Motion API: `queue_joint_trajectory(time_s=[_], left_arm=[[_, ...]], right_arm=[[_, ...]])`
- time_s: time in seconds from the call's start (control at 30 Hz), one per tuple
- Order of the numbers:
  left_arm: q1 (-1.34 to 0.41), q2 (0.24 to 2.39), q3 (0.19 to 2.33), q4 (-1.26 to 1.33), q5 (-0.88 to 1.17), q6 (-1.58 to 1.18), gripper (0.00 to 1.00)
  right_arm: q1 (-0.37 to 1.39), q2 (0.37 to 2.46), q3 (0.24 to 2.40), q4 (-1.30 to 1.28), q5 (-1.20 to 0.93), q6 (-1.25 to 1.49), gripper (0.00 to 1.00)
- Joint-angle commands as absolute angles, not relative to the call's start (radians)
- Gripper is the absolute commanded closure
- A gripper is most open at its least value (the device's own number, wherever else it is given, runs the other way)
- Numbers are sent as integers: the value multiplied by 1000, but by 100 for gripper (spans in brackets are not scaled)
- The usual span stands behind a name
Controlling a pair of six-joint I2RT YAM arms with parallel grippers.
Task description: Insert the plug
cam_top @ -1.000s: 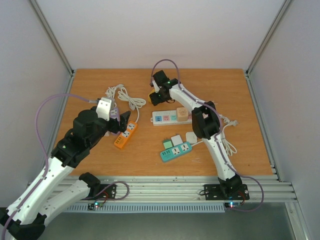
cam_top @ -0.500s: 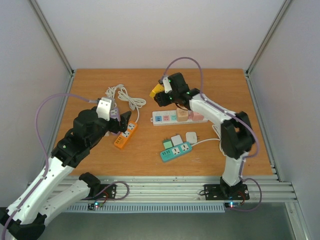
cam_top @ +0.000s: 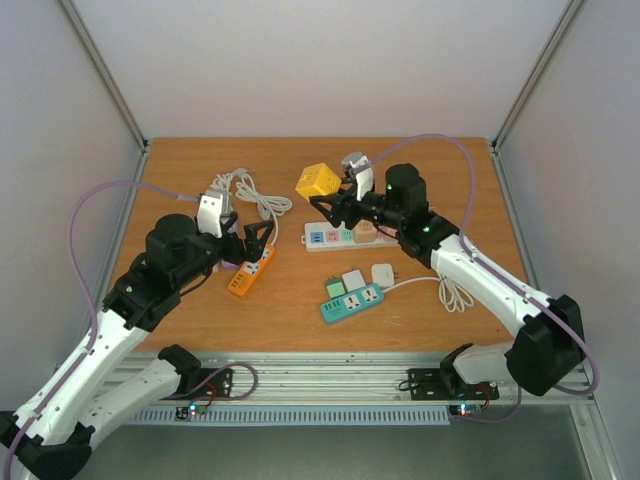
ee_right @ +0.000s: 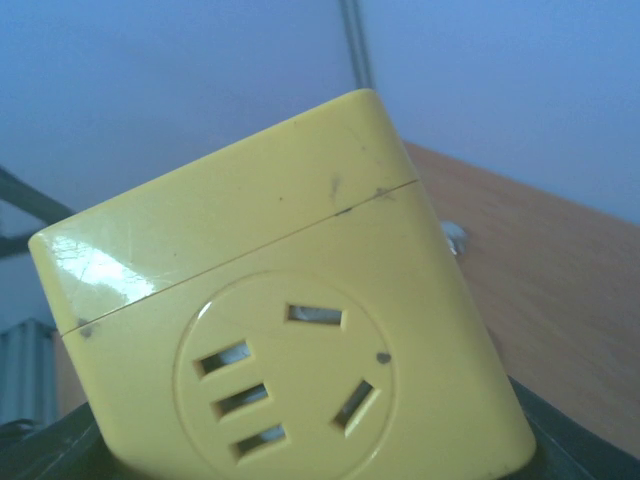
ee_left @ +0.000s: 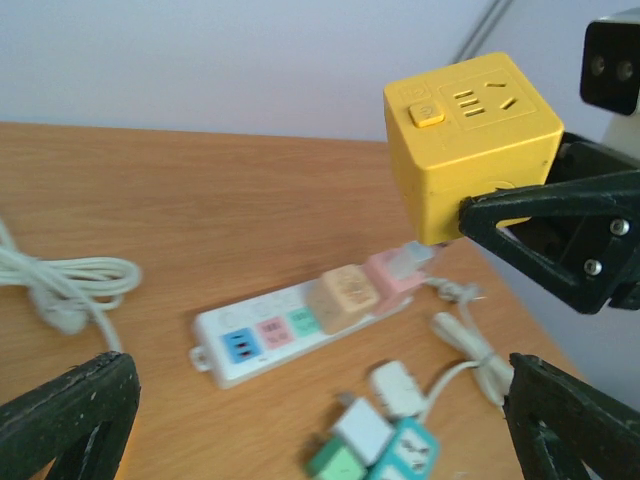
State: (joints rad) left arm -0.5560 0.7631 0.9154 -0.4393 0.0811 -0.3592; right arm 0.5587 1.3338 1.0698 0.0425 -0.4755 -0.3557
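We see the yellow cube (cam_top: 319, 181) (ee_left: 475, 140) (ee_right: 290, 330) as a glossy, lightly scuffed block w/ socket slots on its faces and a small button by one top edge. The right wrist view shows a round recess w/ five slots. It's raised off the table (cam_top: 200, 160), near the white strip (cam_top: 345, 235) (ee_left: 290, 330), pinched at its lower edge by the right gripper (cam_top: 338, 203). The right arm stretches from its base up and left across the table, wrist aimed left. The left gripper (cam_top: 255, 240) hovers by the orange strip (cam_top: 250, 272), jaws spread wide, facing the cube.
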Motion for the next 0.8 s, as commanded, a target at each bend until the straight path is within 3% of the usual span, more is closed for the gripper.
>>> queue_joint_trajectory(time_s=[0.0, 0.2, 0.43, 0.77], left_arm=[[-554, 768, 922, -246, 254, -537, 1], [-554, 758, 894, -105, 305, -596, 1], [-554, 771, 890, -15, 330, -644, 1], [-553, 882, 1062, -365, 321, -670, 6]], right_arm=[[565, 1271, 1057, 179, -664, -303, 41], [587, 1267, 1089, 227, -787, -147, 38], [682, 1263, 1112, 149, -688, -211, 38], [820, 1309, 1180, -59, -321, -526, 38]])
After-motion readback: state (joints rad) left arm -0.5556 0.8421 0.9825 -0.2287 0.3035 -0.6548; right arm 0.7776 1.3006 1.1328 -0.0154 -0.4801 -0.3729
